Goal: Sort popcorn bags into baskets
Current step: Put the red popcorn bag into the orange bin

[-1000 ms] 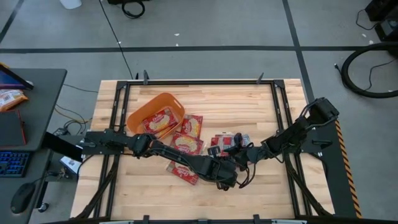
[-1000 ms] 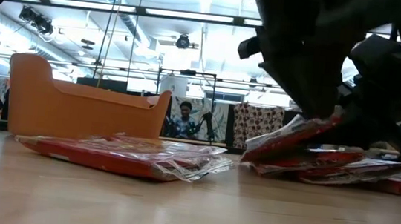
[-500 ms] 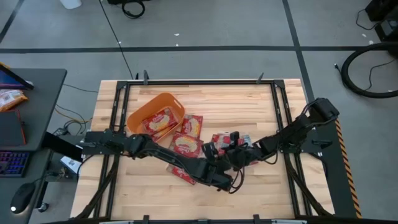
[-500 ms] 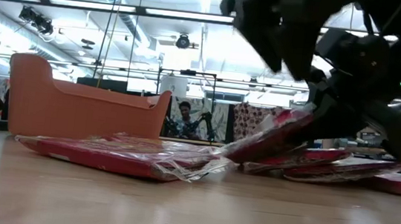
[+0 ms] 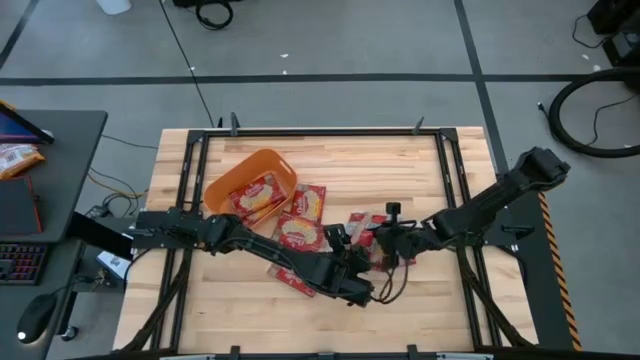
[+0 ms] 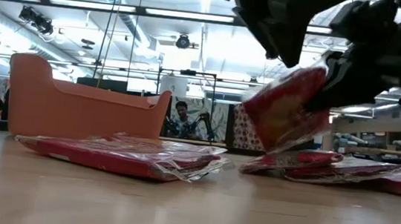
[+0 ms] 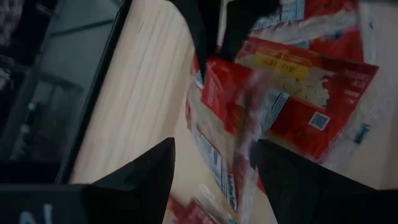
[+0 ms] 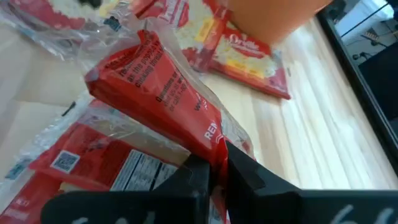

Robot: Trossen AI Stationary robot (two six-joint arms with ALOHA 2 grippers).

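The orange basket stands at the table's far left with a popcorn bag in it. More red popcorn bags lie flat beside it, and a pile of them lies at mid-table. My right gripper is shut on one bag, raised over that pile. My left gripper hovers open just near of the pile, its fingers spread above the bags and touching none. My right gripper pinches one end of the red bag between its two fingers. The fingers come from the table's right, slanting downward. The bag hangs tilted below the fingers, its free end toward the left and just above the pile.
Black frame rails run along the table's left and right sides. A dark desk with an orange-and-white packet stands left of the table. A person shows far behind. Bare wood lies along the near and far edges.
My right gripper has gone up with the bag. The bag first leaned with its lower edge on the pile; now it hangs tilted clear of it. My left gripper has risen a little.
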